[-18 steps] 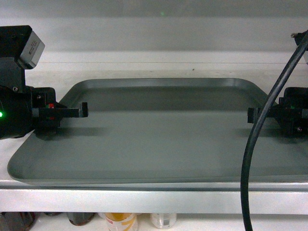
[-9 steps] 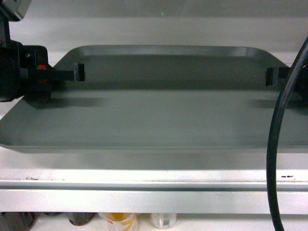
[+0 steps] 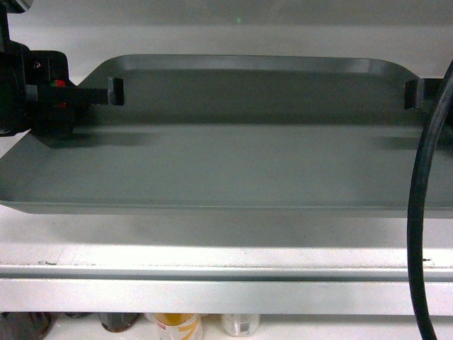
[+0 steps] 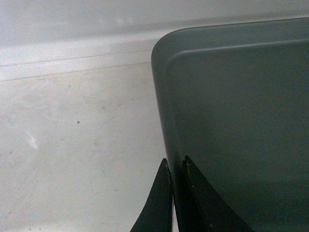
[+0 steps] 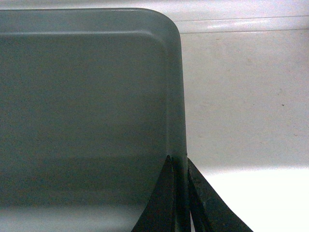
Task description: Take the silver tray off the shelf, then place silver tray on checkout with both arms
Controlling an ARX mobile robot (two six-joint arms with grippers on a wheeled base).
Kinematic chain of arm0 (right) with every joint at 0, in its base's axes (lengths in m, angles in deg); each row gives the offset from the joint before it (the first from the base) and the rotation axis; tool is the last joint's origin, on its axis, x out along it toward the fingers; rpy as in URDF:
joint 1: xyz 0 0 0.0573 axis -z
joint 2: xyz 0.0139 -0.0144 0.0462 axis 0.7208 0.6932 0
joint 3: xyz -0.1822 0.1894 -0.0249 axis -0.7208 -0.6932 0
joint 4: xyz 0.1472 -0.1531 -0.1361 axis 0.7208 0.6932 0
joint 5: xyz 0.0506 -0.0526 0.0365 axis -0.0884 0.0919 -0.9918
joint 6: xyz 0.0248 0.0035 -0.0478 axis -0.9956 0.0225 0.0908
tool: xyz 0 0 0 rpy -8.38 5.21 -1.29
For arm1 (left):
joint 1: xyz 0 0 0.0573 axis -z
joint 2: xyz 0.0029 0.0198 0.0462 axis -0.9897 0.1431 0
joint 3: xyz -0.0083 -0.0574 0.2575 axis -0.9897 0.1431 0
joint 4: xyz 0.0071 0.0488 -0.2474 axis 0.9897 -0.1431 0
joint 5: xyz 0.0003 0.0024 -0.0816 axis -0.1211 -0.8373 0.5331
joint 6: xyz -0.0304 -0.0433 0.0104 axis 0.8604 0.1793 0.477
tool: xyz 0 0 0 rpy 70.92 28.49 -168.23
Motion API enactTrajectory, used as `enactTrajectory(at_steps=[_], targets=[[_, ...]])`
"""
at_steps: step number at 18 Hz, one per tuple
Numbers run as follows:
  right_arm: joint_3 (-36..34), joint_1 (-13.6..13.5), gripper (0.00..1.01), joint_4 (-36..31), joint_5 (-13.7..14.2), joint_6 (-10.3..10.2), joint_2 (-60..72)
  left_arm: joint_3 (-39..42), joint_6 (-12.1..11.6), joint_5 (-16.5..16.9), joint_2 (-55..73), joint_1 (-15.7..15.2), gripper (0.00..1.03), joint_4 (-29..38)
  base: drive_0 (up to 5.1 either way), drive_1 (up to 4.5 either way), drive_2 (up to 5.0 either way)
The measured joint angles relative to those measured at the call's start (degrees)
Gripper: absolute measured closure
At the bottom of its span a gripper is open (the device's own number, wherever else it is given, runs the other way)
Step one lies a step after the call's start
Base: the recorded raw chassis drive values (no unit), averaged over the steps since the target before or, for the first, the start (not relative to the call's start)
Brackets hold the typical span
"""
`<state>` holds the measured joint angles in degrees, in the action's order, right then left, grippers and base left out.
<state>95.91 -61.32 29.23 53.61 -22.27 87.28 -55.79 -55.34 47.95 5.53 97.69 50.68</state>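
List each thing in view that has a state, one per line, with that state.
Dull grey-green flat rectangular silver tray: lifted clear of the shelf, held by both side rims, roughly level.
White metal shelf: bare beneath the tray, its shadow on the board.
Left gripper: shut on the tray's left rim.
Right gripper: shut on the tray's right rim.

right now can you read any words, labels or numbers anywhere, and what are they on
No readable text in any view.
Containers below the shelf: labels cut off and too blurred to read.
Silver tray: plain, no markings.
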Motion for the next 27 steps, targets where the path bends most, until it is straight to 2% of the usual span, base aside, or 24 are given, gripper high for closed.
enactTrajectory(at_steps=[27], targets=[[0.00, 0.24, 0.98, -0.83, -0.44, 0.02, -0.37, 0.00, 0.00, 0.00, 0.00, 0.00, 0.99, 0.07, 0.0, 0.00, 0.0]])
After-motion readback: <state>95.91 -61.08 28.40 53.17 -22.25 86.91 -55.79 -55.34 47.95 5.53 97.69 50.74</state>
